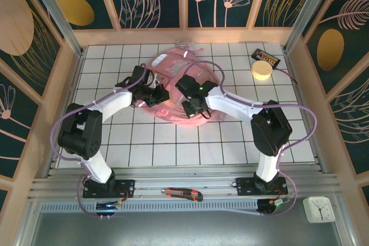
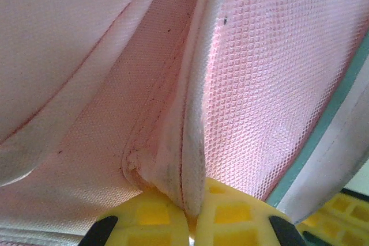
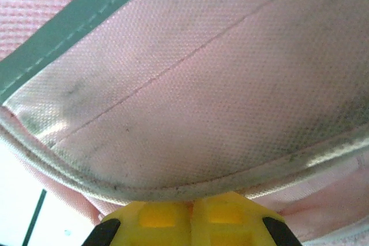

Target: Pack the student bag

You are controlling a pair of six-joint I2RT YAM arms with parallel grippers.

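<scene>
The student bag (image 1: 170,65), a large pink fabric backpack, lies flat in the middle of the white tiled table. My left gripper (image 1: 163,95) meets it from the left. In the left wrist view the yellow fingers (image 2: 151,218) are shut on a folded, piped seam of the student bag (image 2: 190,159), with pink mesh to the right. My right gripper (image 1: 191,110) sits at the bag's near edge. Seen from the right wrist, its fingertips (image 3: 230,214) are pressed together on the bag's pale piped rim (image 3: 190,185), under a grey reflective strip (image 3: 69,27).
A yellow tape roll (image 1: 261,71) and a black box with an orange label (image 1: 267,58) lie at the back right. A red and black box cutter (image 1: 181,194) rests on the near rail, and a white clock (image 1: 319,209) sits at the front right. Wooden walls enclose the table.
</scene>
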